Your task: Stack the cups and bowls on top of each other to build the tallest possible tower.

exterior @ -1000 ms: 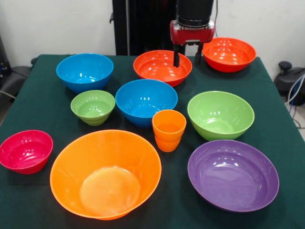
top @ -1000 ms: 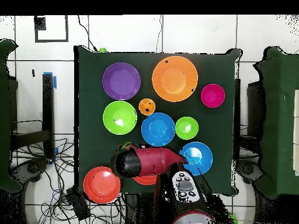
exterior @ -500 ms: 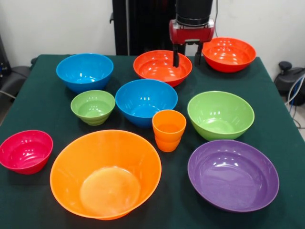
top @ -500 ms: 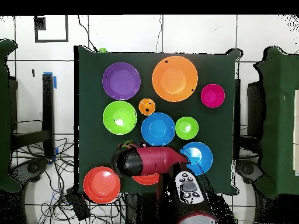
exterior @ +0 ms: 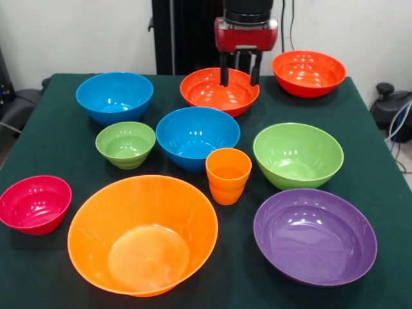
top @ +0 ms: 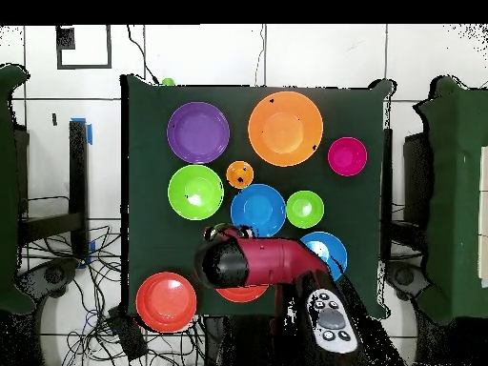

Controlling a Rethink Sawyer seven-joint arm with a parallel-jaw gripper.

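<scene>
An orange cup [exterior: 228, 175] stands mid-table; it also shows in the overhead view [top: 240, 174]. Around it sit two blue bowls [exterior: 197, 136] [exterior: 114, 96], a small ribbed green bowl [exterior: 125, 143], a larger green bowl [exterior: 298, 154], a crimson bowl [exterior: 35, 203], a large orange bowl [exterior: 143, 233], a large purple bowl [exterior: 314, 235] and two red-orange bowls [exterior: 212, 93] [exterior: 308, 72]. My gripper [exterior: 239, 71] is open and empty, hanging above the gap between the central blue bowl and the middle red-orange bowl. In the overhead view the arm [top: 250, 264] covers most of that bowl.
The green tablecloth [exterior: 58, 154] covers the table. The robot's black pedestal [exterior: 187, 35] stands behind the far edge. Cables and a chair base lie on the floor to the right [exterior: 393, 106].
My gripper has moved left in the front view and risen slightly, to above the gap in front of the middle red-orange bowl. The bowls and cup have not moved.
</scene>
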